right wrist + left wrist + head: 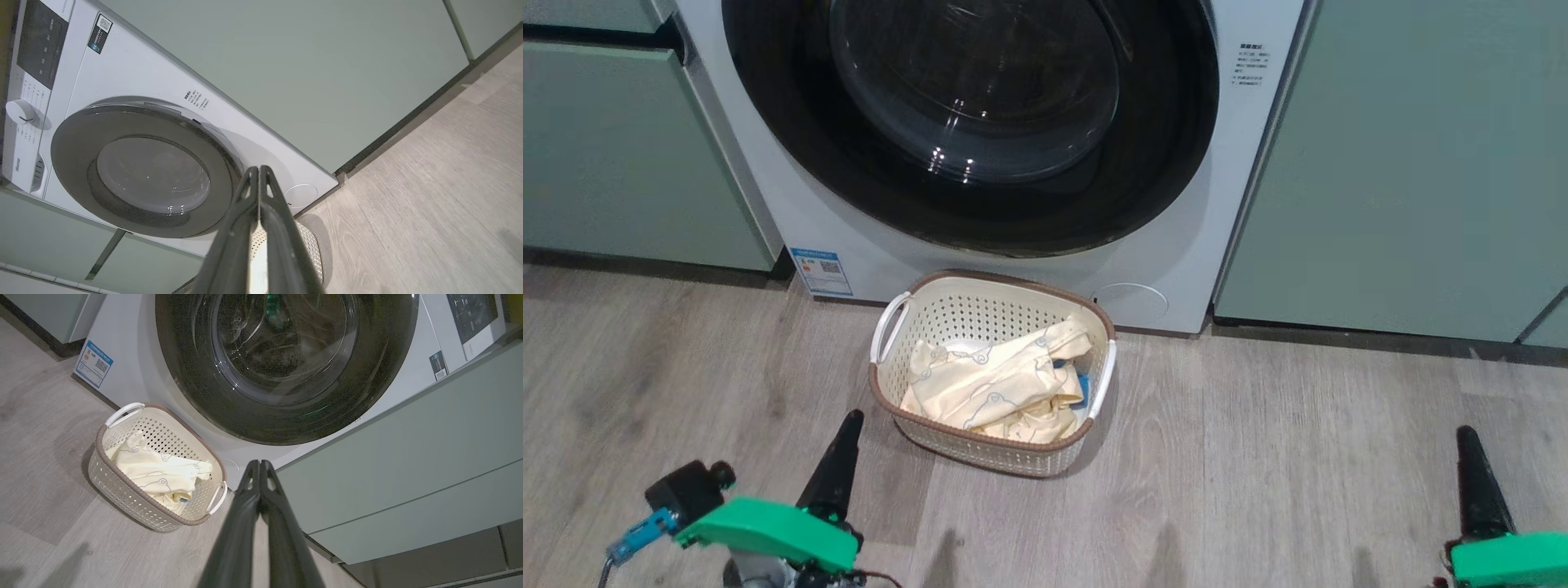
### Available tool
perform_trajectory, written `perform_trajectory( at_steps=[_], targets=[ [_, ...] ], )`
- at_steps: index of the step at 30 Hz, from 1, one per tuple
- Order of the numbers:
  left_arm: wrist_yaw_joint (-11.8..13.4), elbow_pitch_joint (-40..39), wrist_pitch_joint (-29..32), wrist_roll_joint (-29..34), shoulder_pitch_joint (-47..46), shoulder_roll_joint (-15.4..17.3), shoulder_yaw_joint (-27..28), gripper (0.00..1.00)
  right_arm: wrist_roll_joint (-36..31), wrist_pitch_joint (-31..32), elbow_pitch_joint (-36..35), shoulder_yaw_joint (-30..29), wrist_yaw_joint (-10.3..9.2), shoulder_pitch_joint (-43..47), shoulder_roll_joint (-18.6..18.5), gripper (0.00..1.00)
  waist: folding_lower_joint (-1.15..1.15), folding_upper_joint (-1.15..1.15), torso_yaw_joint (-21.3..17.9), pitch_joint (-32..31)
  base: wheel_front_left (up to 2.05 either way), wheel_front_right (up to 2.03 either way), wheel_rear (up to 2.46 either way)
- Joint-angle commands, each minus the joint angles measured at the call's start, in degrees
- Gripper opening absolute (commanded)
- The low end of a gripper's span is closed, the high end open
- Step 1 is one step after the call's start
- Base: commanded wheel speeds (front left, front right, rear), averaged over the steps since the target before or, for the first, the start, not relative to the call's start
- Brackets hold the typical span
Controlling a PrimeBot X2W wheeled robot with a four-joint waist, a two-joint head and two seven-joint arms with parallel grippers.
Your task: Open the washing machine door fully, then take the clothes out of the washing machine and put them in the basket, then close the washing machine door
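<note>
You've got: washing machine door (970,106) glossy rim, clear glass; basket (980,314) perforated plastic; clothes (1005,384) soft cloth; floor (1258,457) matt wood-grain.

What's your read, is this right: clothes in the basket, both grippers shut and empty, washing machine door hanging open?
One thing is off: the washing machine door is closed against the washing machine, not hanging open; the right wrist view shows it. The clothes do lie in the basket, and the left gripper and right gripper are shut and empty.
</note>
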Motion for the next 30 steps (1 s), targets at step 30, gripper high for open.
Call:
perform_trajectory(
  at_steps=[30],
  targets=[
    [-3.03, 2.1, 4.68, -20.57, -6.18, -0.31, 3.54, 0.0, 20.95, 5.45, 2.14, -1.08, 0.06, -6.51, -1.4, 0.0, 0.0, 0.0, 0.39, -0.24, 0.0, 0.0, 0.0]
  ],
)
